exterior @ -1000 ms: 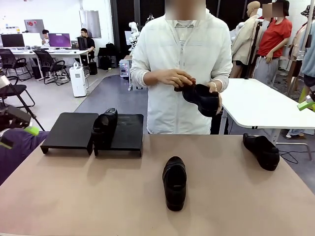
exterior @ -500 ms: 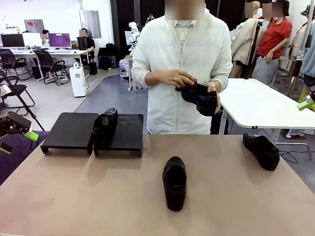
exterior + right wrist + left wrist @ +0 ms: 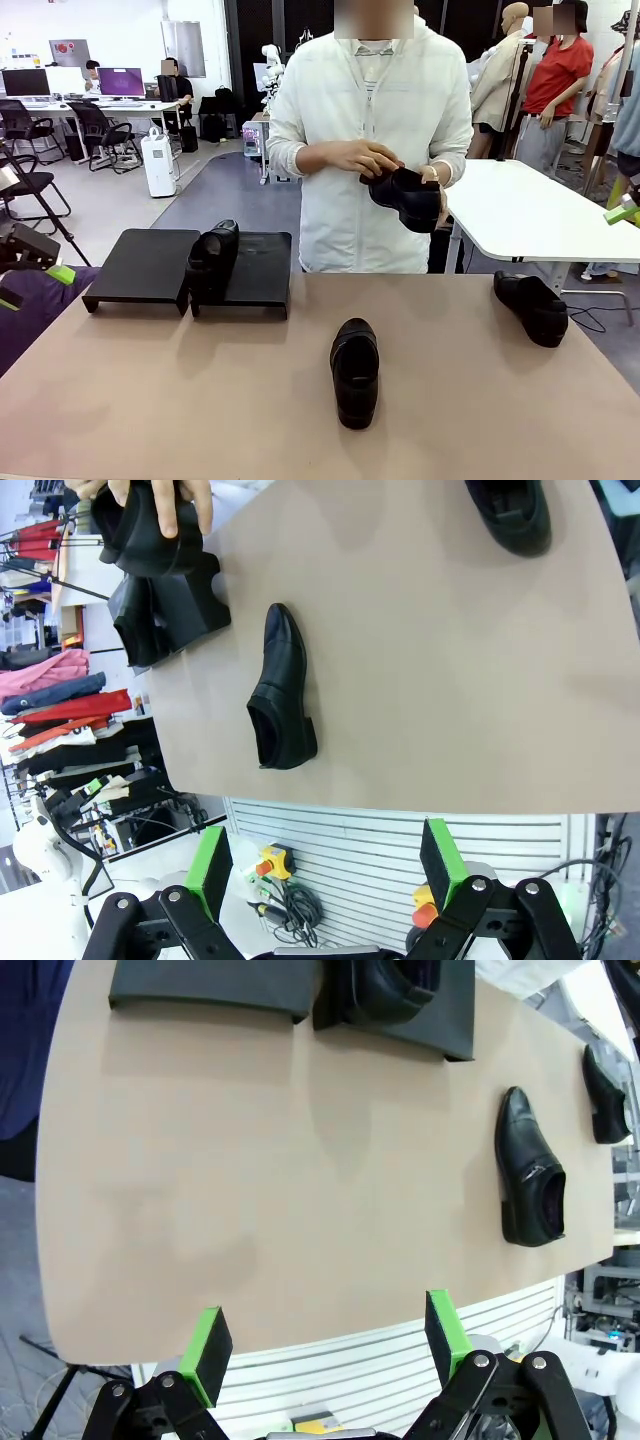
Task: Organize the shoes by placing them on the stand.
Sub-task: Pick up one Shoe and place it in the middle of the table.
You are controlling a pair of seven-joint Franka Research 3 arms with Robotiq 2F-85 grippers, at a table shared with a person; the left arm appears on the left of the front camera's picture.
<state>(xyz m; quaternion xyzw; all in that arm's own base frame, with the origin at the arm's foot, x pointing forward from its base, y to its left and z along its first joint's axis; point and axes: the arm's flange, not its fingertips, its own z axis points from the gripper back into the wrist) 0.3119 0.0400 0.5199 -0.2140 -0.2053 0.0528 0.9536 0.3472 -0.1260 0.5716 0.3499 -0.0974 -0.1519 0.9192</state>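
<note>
Shoe point(image 3: 212, 262) on stand point(image 3: 140, 265); shoe point(image 3: 355, 372) mid-counter point(image 3: 150, 400); shoe point(image 3: 531, 308) right edge; shoe point(image 3: 407, 198) in person's hands point(image 3: 355, 158). Left end effector point(image 3: 325, 1338), right end effector point(image 3: 325, 862): jaws spread, empty.

Bright, even overhead indoor light. Soft, short shadows under middle shoe point(image 3: 354, 372) and stand point(image 3: 140, 262) on matte tabletop point(image 3: 150, 400). Mild sheen on shoe leather. Sharp front view. Wrist views bowed at edges by wide-angle lens, tabletop rim curved.
</note>
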